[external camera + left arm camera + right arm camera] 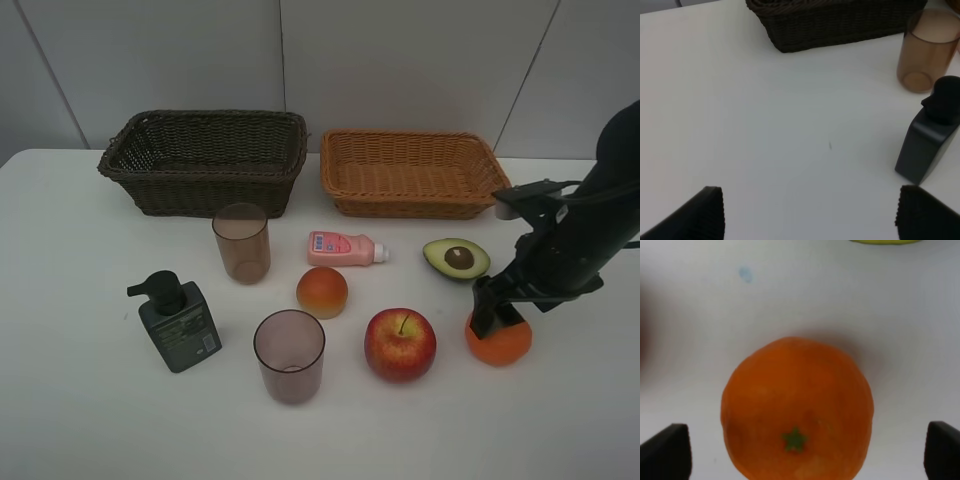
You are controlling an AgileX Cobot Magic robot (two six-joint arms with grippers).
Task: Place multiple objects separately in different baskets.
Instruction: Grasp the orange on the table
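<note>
R gripper [498, 320] lower right of frame, jaws apart, straddling orange tangerine [503, 346] on table [80, 420] — not clamped yet. Fruit prob. light, firm, round, bit slick — grip across widest middle, gently. L gripper [810, 215] apart, empty.

Tangerine [500, 345] R of apple [400, 344]; avocado half [456, 258] behind, btwn them

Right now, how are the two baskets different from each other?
The dark brown basket is deeper, with taller walls, while the orange-tan basket is shallower. The dark brown basket is almost black-brown and the orange-tan basket is light and bright. The dark brown basket stands on the left and the orange-tan basket on the right. Both are woven and rectangular.
</note>
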